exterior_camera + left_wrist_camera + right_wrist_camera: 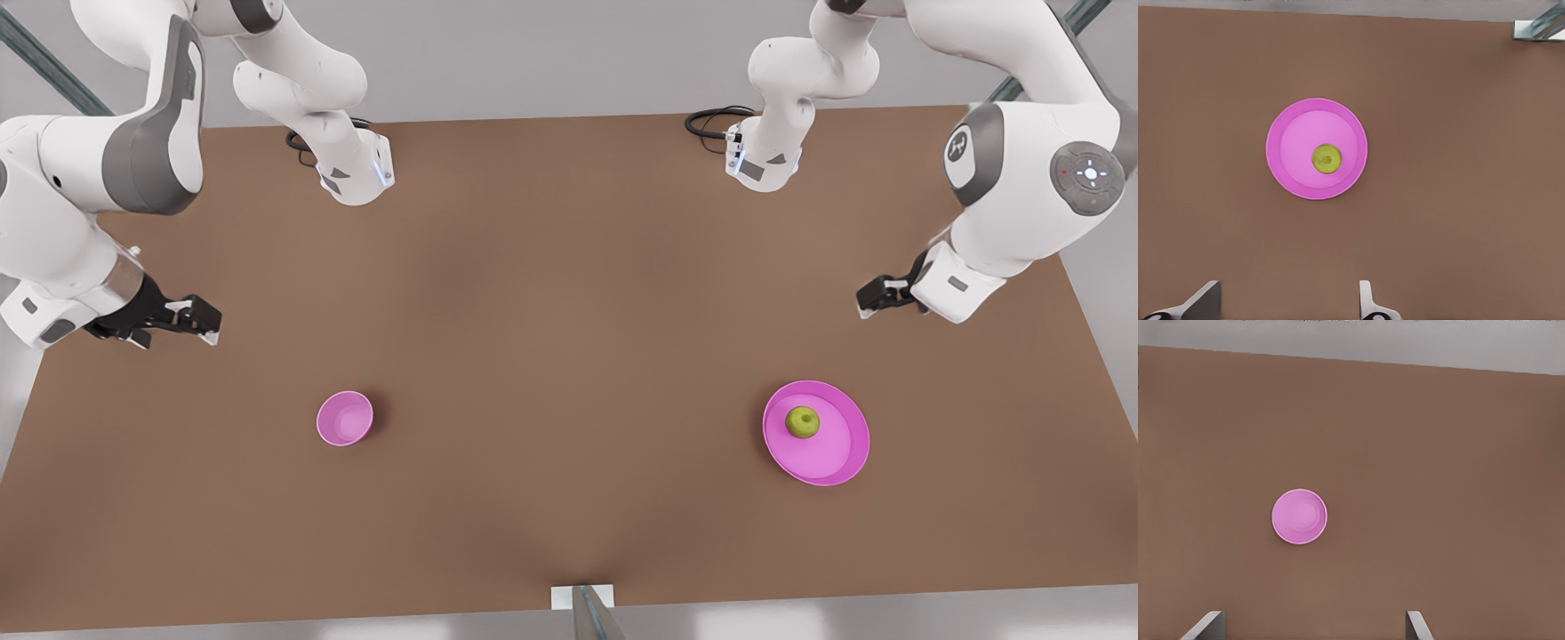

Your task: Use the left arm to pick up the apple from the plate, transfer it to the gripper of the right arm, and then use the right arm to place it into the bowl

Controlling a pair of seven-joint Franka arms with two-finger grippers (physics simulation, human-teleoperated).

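Observation:
A yellow-green apple (803, 421) (1327, 159) sits on the wide pink plate (840, 462) (1286, 133) at the front view's right, slightly off the plate's centre. High above the table and behind the plate hangs my left gripper (876, 298) (1285, 303), open with nothing between its fingers. At the front view's left stands the small pink bowl (345, 418) (1299, 515), with nothing in it. My right gripper (200, 320) (1311, 627) hovers open behind and to the left of the bowl, holding nothing.
Everything rests on a brown table (569, 311). Both arm bases (356, 173) (763, 164) with black cables stand at its far edge. A small white bracket (582, 597) (1538, 27) sits at the middle of the near edge.

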